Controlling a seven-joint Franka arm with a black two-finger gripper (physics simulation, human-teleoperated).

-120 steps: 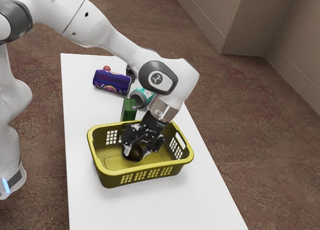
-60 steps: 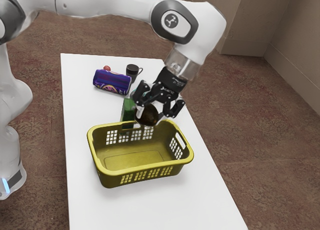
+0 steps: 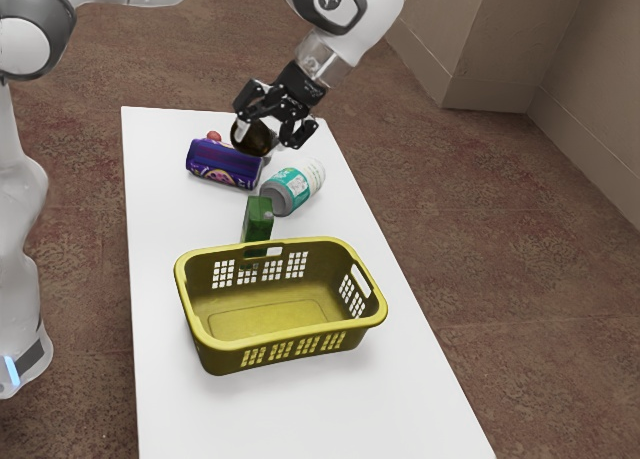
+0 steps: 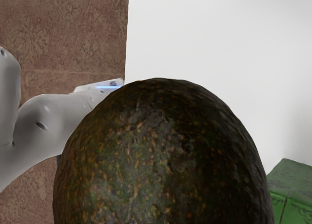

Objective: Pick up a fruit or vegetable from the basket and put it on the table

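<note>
My gripper (image 3: 272, 129) is over the far part of the table in the exterior view, shut on a dark avocado (image 3: 252, 137) that sits between its two fingers. The avocado (image 4: 163, 160), brown-green and speckled, looms large just under the hand in the wrist view. The yellow-green basket (image 3: 280, 340) stands on the white table (image 3: 300, 409), nearer the exterior view's lower edge, well apart from the hand, and its inside shows bare floor.
A purple pack (image 3: 224, 164) lies below the avocado in the exterior view, with a small red round thing (image 3: 214, 136) behind it. A teal-and-white bottle (image 3: 291, 187) lies on its side. A green box (image 3: 257, 219) stands by the basket's far wall.
With the avocado held, my hand has risen out of the basket and travelled toward the table's far end, past the green box and the bottle. The basket has stayed where it was.
</note>
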